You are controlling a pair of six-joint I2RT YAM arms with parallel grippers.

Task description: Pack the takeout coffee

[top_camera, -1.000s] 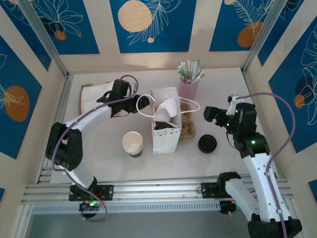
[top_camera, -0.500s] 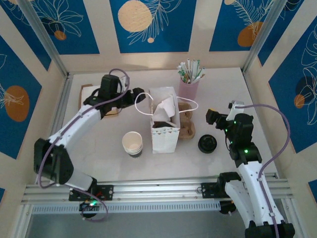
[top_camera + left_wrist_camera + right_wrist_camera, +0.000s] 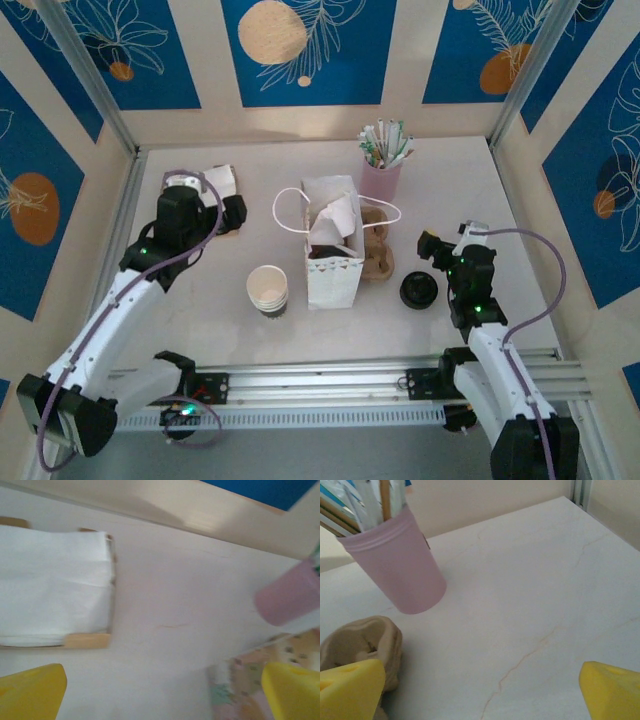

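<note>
Nearest you, your right claw (image 3: 432,246) gapes fully wide, empty, just beyond the loose lid (image 3: 418,290). The coffee (image 3: 325,257) sits inside the bag (image 3: 335,285), black lid showing. Farther back, your left claw (image 3: 232,212) hangs equally wide, empty, by the napkins (image 3: 52,587).

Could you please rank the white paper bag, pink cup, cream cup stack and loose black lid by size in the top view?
1. White paper bag.
2. Pink plastic cup and cream paper cup stack, alike.
3. Round black plastic lid.

Pink cup (image 3: 287,597) blurred in left wrist view — cut off at edge.
</note>
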